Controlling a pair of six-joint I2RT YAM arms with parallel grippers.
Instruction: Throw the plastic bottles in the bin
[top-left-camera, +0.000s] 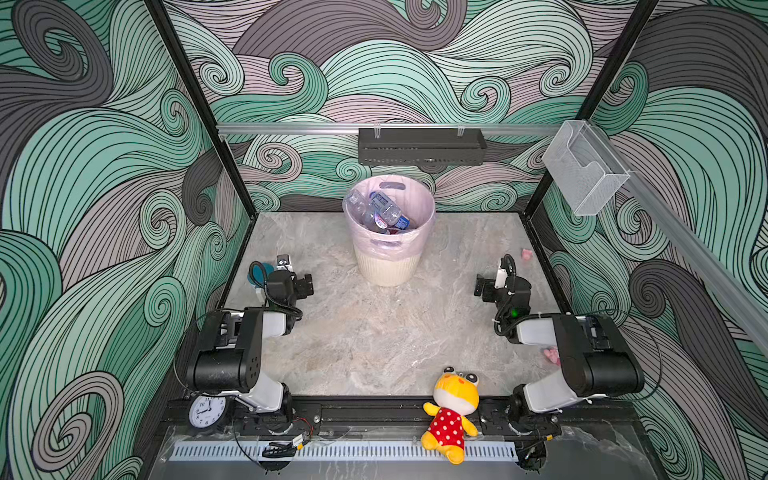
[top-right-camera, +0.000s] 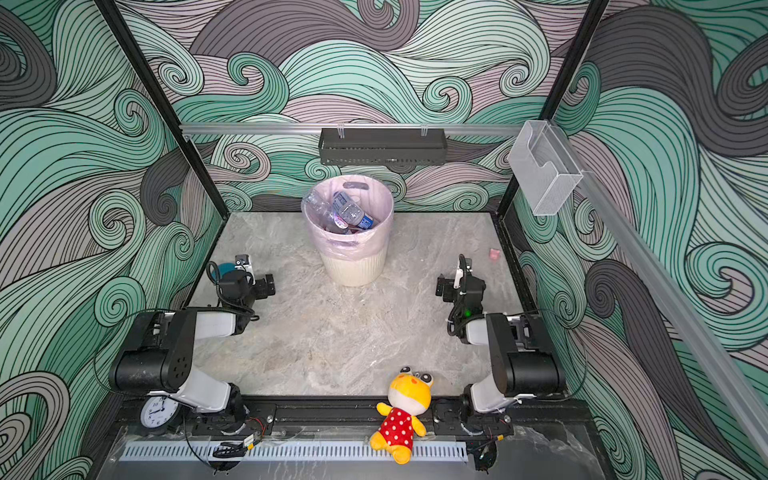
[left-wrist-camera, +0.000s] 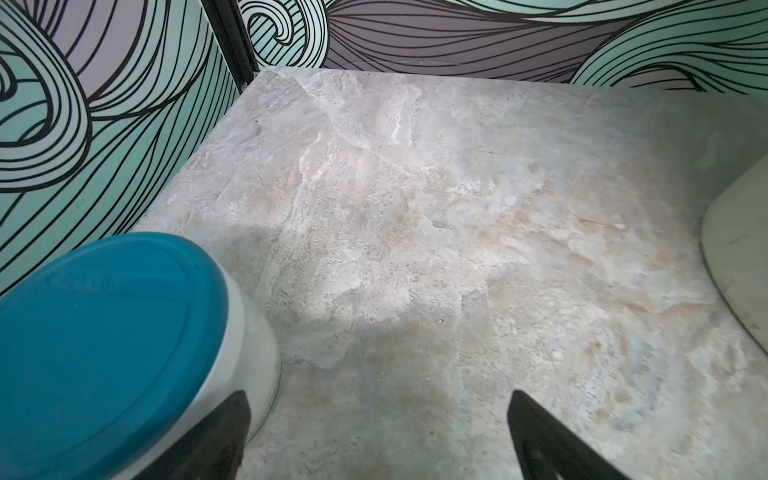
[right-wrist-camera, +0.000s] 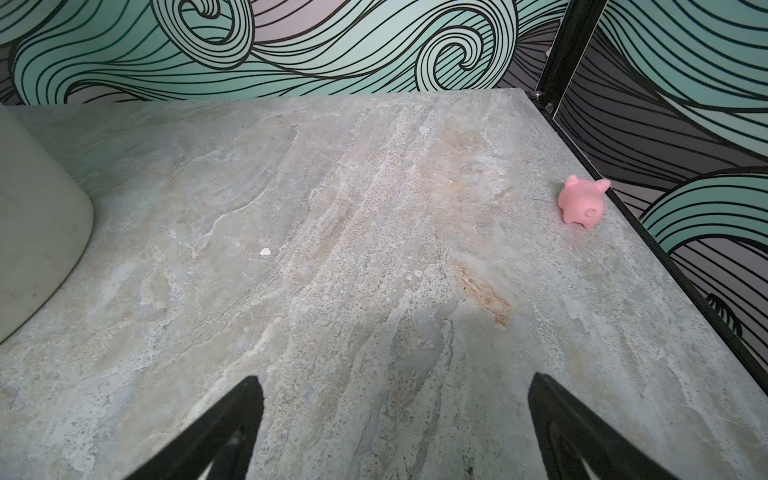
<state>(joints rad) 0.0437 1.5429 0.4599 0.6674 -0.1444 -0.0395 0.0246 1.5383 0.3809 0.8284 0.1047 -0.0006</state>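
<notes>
The cream ribbed bin (top-left-camera: 386, 268) (top-right-camera: 355, 270), lined with a pink bag, stands at the back middle of the stone table. Several clear plastic bottles (top-left-camera: 381, 210) (top-right-camera: 348, 212) with blue labels lie inside it. No bottle shows on the table. My left gripper (top-left-camera: 285, 262) (top-right-camera: 243, 262) hovers left of the bin, open and empty; the left wrist view shows its fingers (left-wrist-camera: 379, 399) wide apart over bare stone. My right gripper (top-left-camera: 504, 267) (top-right-camera: 463, 266) hovers right of the bin, also open (right-wrist-camera: 395, 378) with nothing between its fingers. The bin's base edges both wrist views (left-wrist-camera: 739, 249) (right-wrist-camera: 37, 224).
A teal-lidded white cup (top-left-camera: 257, 272) (left-wrist-camera: 112, 332) stands close beside the left gripper. A small pink pig (top-left-camera: 527, 254) (right-wrist-camera: 582, 203) sits by the right wall. A yellow plush toy (top-left-camera: 453, 411) and a clock (top-left-camera: 207, 411) rest at the front rail. A clear box (top-left-camera: 584, 170) hangs on the right wall.
</notes>
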